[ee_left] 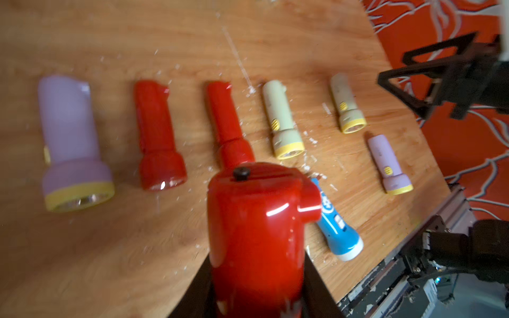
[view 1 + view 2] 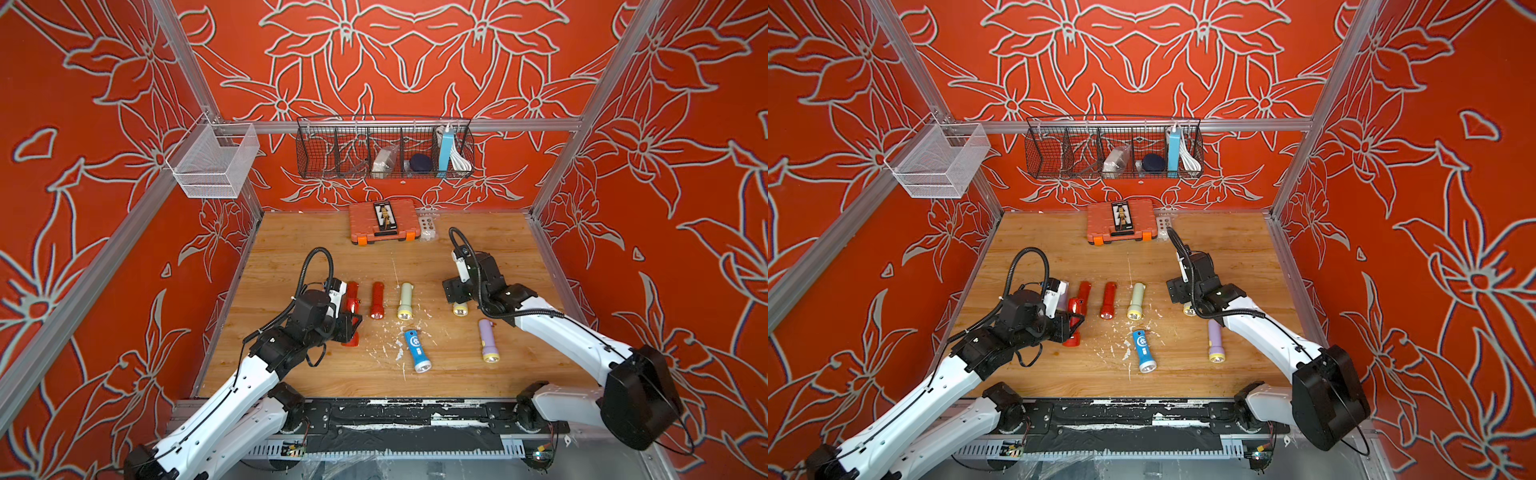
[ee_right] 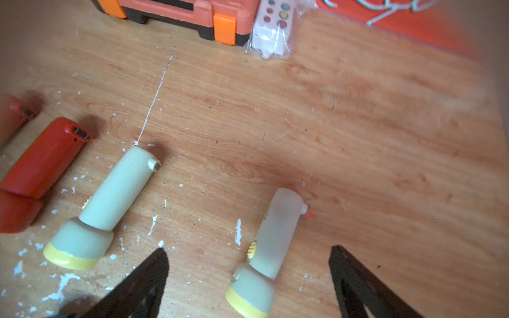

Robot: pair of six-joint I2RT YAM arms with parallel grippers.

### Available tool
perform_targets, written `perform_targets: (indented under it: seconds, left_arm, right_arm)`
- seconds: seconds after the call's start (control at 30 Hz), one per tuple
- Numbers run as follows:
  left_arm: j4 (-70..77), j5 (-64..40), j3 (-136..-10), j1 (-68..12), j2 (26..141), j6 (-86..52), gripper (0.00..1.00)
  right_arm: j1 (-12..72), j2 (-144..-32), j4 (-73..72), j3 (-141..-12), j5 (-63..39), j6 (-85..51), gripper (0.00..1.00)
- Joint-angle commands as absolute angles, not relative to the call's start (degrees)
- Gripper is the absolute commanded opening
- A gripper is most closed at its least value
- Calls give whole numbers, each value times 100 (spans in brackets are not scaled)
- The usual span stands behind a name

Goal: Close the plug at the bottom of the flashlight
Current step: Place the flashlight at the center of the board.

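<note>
1. Table [image 2: 478, 374]: wood, flecked white, loose flashlights lying on it.
2. Blue flashlight [image 2: 417, 351]: nearest the base, loose, between the two arms. Not engaged.
3. Left gripper [image 1: 254, 272]: clenched on the held flashlight [image 1: 253, 234], red and glossy. The jaws clasp its body and the tail end pokes out past them toward the row. From above, its long axis seems to run near-to-far, roughly parallel with the row.
4. Plug [image 1: 309, 201]: a red flap standing out sideways at that tail, beside a black stub [image 1: 241, 173]. Judged not yet shut.
5. Row [image 2: 377, 301]: two reds and a pale one, heads toward the base. The row lies just beside the held flashlight, between it and the other arm.
6. Right gripper [image 3: 248, 250]: jaws spread wide, grasping nothing. It hangs over a second pale flashlight [image 3: 278, 228], which lies on the table between the jaws, apparently untouched.
7. Governing relation: the plug lies to the right gripper's left and a little nearer the base, well apart, with the row between. The left arm is occupied as holder, so the right arm is the free one. Judged need: cross leftward over the row and press the flap in against the tail.
8. Toolbox [image 2: 382, 222]: orange, at the far edge. Not involved.
</note>
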State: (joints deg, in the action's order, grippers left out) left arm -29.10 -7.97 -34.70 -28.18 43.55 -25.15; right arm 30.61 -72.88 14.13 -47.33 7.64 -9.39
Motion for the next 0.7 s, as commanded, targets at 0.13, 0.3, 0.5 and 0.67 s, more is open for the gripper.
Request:
perform_targets:
  seconds: [0.13, 0.3, 0.5, 0.67]
  left_arm:
    - [-3718, -241, -3043, -2875, 4351, -3810, 0]
    - [-3817, -131, -2877, -2893, 4572, -4005, 0]
    - [-3919, -28, -3136, -3004, 5453, -3861, 0]
    - [-4051, 106, -3502, -3400, 6407, -3706, 0]
  right_arm:
    - [3010, -7348, 1265, -4740, 949, -1139, 98]
    - [3006, -7347, 1226, -4702, 970, -1143, 98]
    - [2994, -7359, 1267, -4724, 1017, -1143, 98]
    - [2985, -7357, 1305, -4729, 1118, -1169, 98]
